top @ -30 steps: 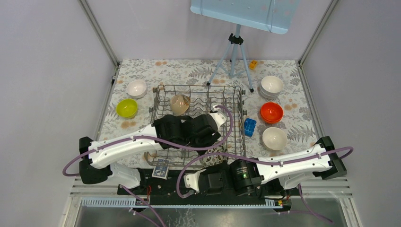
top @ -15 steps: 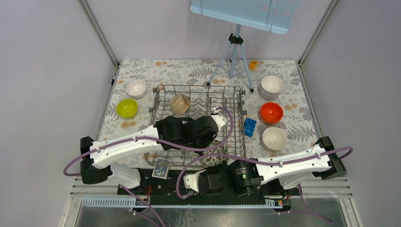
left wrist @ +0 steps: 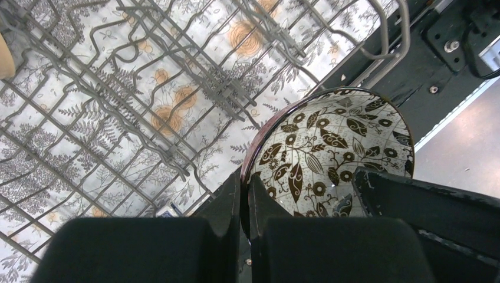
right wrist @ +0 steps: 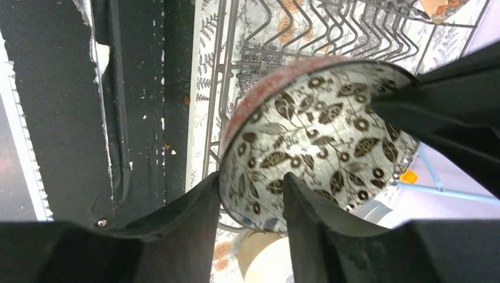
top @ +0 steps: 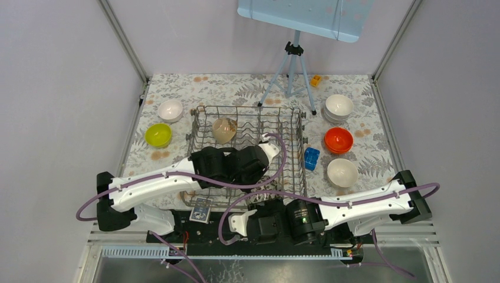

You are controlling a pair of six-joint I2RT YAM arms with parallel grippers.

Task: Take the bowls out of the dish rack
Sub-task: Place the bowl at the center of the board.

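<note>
Closest to the arm bases, the right gripper (right wrist: 252, 188) has its two black fingers (right wrist: 194, 212) apart. The rim of a round glossy bowl (right wrist: 318, 130), white inside with dark brown leaves and flowers, sits in the gap between them. One finger is outside the wall and one is inside, and they do not look like they are squeezing.

Across the leafy bowl from those fingers, the left gripper (left wrist: 243, 188) has its fingers (left wrist: 227, 203) pressed together on the rim, clamped tight. So I think the left gripper carries the leafy bowl and the right one just stands by, like a pass from arm to arm. The bowl is tipped on its side over the near rail of the big grey wire dish rack (top: 250, 108).

The top view hides the leafy bowl almost fully under the arms. Only the two wrist views show it and both grips.

The top view best shows the rest. Beyond the left fingers, a see-through beige bowl (top: 224, 130) leans among the tines, so the job is not done.

Farther out on the flowery table (top: 236, 88), to the left of the left fingers, sit a small white bowl (top: 171, 109) and a lime-yellow bowl (top: 158, 134). To the right of the right fingers sit an orange-red bowl (top: 338, 140) and two more white ones — likely the unloading spots.
</note>
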